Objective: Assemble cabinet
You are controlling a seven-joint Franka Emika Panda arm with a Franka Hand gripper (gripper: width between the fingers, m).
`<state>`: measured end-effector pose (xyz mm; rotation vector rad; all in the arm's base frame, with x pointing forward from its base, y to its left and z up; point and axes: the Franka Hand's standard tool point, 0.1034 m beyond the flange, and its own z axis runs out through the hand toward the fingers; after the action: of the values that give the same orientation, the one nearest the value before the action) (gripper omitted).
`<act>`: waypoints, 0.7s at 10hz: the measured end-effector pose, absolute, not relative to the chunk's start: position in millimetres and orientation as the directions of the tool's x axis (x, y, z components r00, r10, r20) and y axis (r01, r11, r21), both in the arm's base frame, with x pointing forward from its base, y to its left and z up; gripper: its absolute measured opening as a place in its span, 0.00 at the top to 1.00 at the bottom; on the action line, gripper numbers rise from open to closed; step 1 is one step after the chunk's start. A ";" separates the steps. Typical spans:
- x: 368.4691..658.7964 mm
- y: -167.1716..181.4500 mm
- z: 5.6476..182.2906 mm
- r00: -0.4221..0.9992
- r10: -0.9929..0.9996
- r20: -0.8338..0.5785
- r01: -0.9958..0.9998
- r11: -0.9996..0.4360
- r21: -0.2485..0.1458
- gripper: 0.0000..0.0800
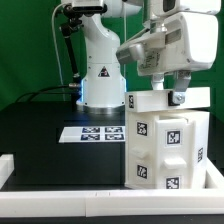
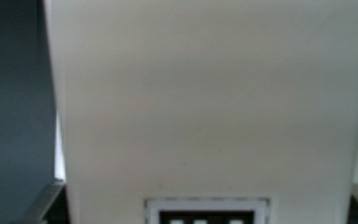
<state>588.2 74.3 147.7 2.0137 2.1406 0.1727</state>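
Note:
The white cabinet stands upright at the exterior view's right, with black marker tags on its front. A flat white top panel lies across it. My gripper comes down from above onto this top panel. In the wrist view the white panel fills the picture, with a marker tag on it. The dark fingertips sit against the panel's two side edges, so my gripper is closed across it.
The marker board lies on the black table in front of the robot base. A low white rail runs along the table's front edge and another along the exterior view's left. A green wall stands behind.

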 end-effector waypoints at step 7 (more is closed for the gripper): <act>586.9 73.0 147.2 0.587 0.802 0.112 0.783 -0.598 0.171 0.32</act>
<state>586.9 73.0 147.2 2.7060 1.3556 0.2694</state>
